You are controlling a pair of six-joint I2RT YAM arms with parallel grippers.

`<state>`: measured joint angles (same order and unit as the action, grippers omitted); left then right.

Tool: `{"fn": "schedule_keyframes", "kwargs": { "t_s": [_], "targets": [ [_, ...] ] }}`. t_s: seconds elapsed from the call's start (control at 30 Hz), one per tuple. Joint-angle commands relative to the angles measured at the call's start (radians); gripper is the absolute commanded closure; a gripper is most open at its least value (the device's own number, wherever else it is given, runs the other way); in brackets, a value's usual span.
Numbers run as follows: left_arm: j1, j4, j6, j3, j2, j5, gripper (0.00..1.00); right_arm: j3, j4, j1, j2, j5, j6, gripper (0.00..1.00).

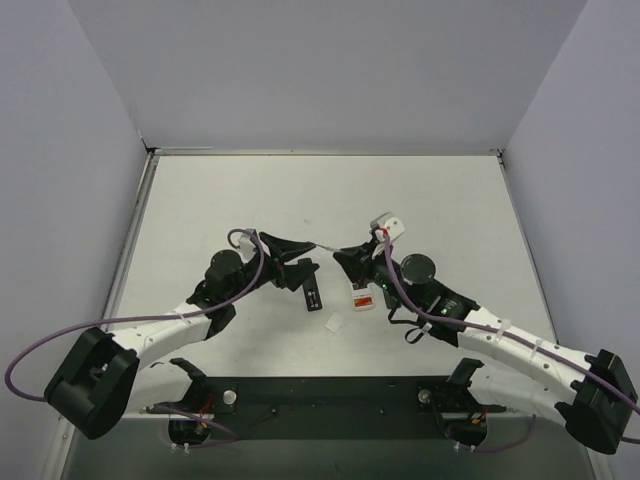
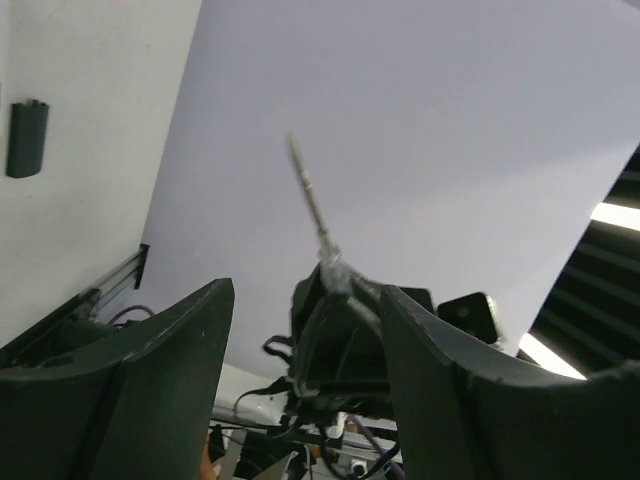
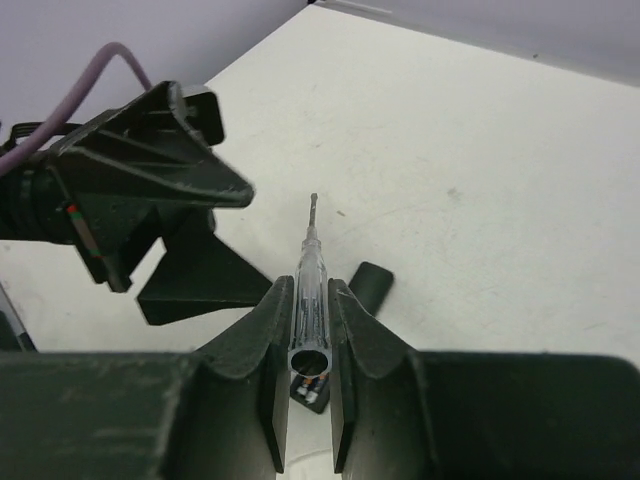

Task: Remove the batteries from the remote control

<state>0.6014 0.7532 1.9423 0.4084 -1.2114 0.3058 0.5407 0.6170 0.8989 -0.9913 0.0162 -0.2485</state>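
While the left claw gapes, right claw pinches a screwdriver.

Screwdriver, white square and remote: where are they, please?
screwdriver (image 3: 308,288): right wrist view, its clear handle.
white square (image 1: 333,322): top view, its middle.
remote control (image 1: 313,294): top view, middle of the black bar.

My right hand is matt black plastic; its screwdriver has a clear glossy plastic handle and metal tip. The tabletop is matt white.
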Motion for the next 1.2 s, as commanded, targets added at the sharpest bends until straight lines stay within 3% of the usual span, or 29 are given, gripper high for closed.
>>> {"fn": "schedule_keyframes", "kwargs": {
  "t_s": [0.0,0.03,0.13,0.27,0.4,0.5,0.8,1.0,1.17],
  "targets": [
    [-0.049,-0.311,-0.268,0.056,0.101,0.102,0.29,0.108,-0.231,-0.144,0.069,-0.186,0.158,1.0],
    [-0.066,-0.396,-0.36,0.064,0.108,0.116,0.29,0.128,-0.268,-0.162,0.071,-0.273,0.202,1.0],
    [-0.153,-0.489,-0.513,0.092,0.095,0.191,0.29,0.178,-0.414,-0.187,0.056,-0.349,0.326,1.0],
    [-0.279,-0.63,-0.724,0.187,-0.02,0.298,0.29,0.22,-0.591,-0.184,0.013,-0.559,0.488,1.0],
    [-0.304,-0.867,-1.003,0.366,-0.187,0.344,0.26,0.216,-0.612,-0.181,-0.017,-0.656,0.581,1.0],
    [-0.302,-0.98,-1.123,0.499,-0.321,0.383,0.26,0.209,-0.603,-0.181,-0.05,-0.688,0.649,1.0],
    [-0.301,-1.019,-1.259,0.579,-0.467,0.317,0.26,0.318,-0.695,-0.173,-0.196,-0.682,0.813,1.0],
    [-0.281,-0.97,-1.298,0.58,-0.563,0.415,0.26,0.321,-0.697,-0.167,-0.221,-0.697,0.91,1.0],
    [-0.267,-0.968,-1.295,0.598,-0.6,0.409,0.27,0.283,-0.635,-0.135,-0.222,-0.651,0.992,1.0]
  ]
}}
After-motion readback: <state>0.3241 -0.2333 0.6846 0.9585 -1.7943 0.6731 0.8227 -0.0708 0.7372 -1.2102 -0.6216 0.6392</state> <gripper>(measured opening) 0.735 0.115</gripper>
